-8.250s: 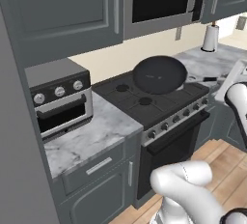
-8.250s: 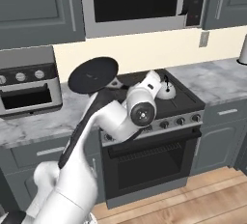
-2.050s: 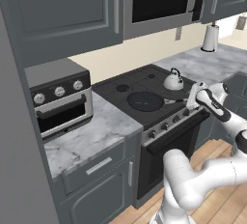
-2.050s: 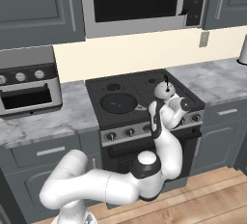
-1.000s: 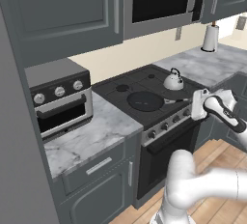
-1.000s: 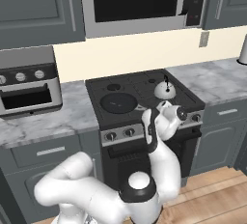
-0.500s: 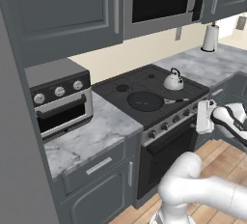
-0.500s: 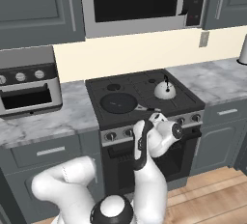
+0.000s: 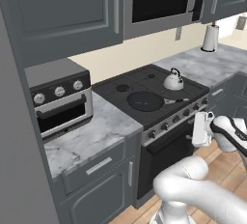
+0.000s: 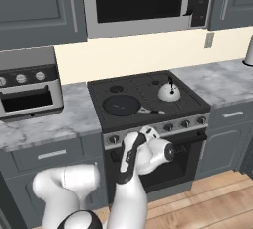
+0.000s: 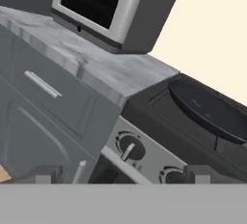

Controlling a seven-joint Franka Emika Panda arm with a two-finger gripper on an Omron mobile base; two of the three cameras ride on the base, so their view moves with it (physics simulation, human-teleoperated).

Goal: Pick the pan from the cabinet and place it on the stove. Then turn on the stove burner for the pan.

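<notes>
The black pan point(image 9: 144, 101) point(image 10: 121, 105) point(image 11: 207, 107) lies flat on the front left burner of the stove point(image 9: 193, 92) point(image 10: 192, 105), its handle pointing right. My gripper point(image 9: 198, 129) point(image 10: 126, 160) point(image 11: 120, 177) hangs in front of the stove's knob row, open and holding nothing. In the hand view its fingertips point(image 11: 46, 175) stand wide apart, and the leftmost knob point(image 11: 128, 147) point(image 10: 114, 138) lies just beyond them with a second knob point(image 11: 169, 175) to its right. The dark grey wall cabinet point(image 9: 62, 10) point(image 10: 39, 6) is shut.
A small silver kettle point(image 9: 172, 80) point(image 10: 168, 92) stands on the front right burner. A grey toaster oven point(image 9: 58, 97) point(image 10: 27, 82) point(image 11: 111, 6) sits on the marble counter point(image 9: 91, 136) left of the stove. Below it is a drawer with a horizontal handle point(image 11: 42, 84). The oven door is behind the arm.
My hand has come down from the cooktop's front edge to in front of the knob row, shifting toward the left knobs. Pan and kettle have not moved.
</notes>
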